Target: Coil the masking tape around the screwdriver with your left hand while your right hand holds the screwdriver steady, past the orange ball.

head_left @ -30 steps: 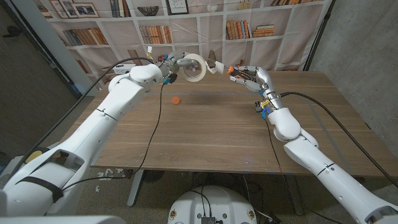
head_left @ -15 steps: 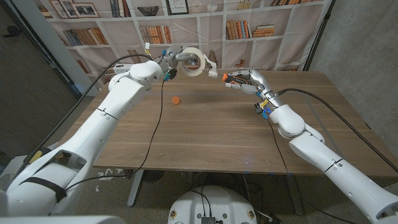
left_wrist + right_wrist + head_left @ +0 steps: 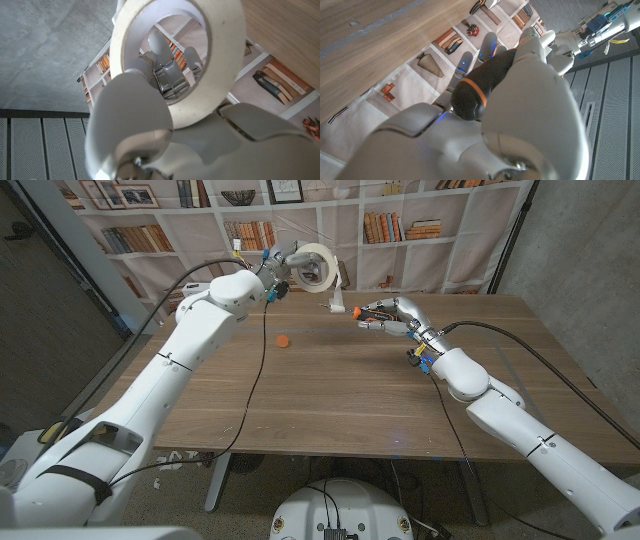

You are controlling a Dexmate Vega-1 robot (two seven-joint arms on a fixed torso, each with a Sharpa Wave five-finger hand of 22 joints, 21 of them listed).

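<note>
Light: your head view is evenly lit from above, with soft shadows under both arms on the wooden table (image 3: pixel 330 390) | Glare: pale sheen ahead of the right hand (image 3: pixel 392 313) | Focus: left hand (image 3: pixel 150 135) and masking tape (image 3: pixel 200 65) blur close to your wrist lens | Edges: head view bows outward.

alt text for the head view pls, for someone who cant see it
Two white robot arms reach over a wooden table: the left hand holds up a masking tape roll, the right hand grips a screwdriver. An orange ball lies on the table; a cloth printed with bookshelves hangs behind.
</note>
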